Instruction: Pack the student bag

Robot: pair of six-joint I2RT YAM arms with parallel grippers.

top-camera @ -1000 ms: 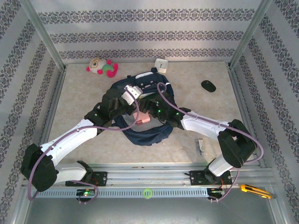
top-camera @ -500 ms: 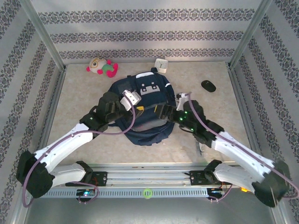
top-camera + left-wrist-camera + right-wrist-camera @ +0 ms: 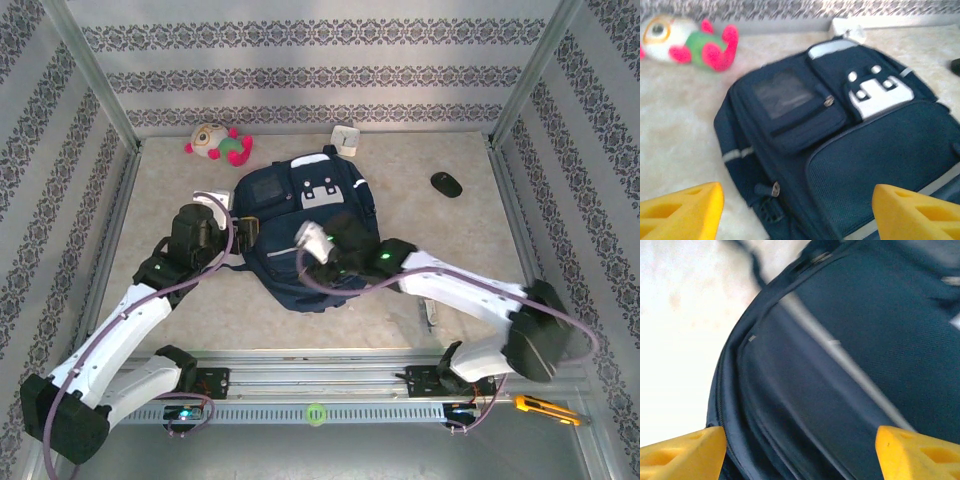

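Plush toy (image 3: pixel 217 143) behind student bag (image 3: pixel 290 195), leftward

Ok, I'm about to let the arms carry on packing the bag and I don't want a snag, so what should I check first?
1. Left gripper open and empty: ok.
2. Right gripper open and empty, close over the student bag: ok.
3. Bag lying flat, front side up: ok.
4. Main compartment open for loading: cannot tell.
5. All loose things packed: not ok. The plush toy and a small black object lie on the table outside the bag.
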